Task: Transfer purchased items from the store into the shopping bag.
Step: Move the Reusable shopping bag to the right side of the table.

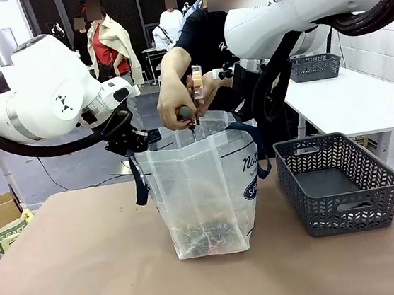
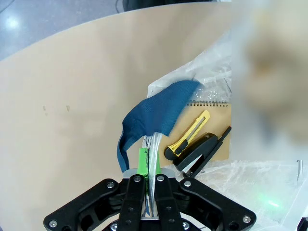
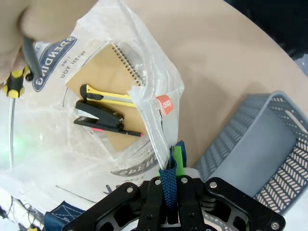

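Plastic shopping bag [image 1: 202, 189] rim pinched in left gripper [image 2: 149, 166] | right gripper [image 3: 172, 168] clamps navy strap [image 3: 167, 184]

Basket [image 3: 284, 168] cut by edge, items [image 1: 207, 235] murky inside shopping bag [image 1: 187, 184]

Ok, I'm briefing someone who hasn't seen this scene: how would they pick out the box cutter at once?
Find the tall translucent shopping bag standing left of the grey basket. Look down through its open mouth: the box cutter lies on the tan spiral notebook at the bottom. It is the slim yellow tool, next to the bulkier black stapler.
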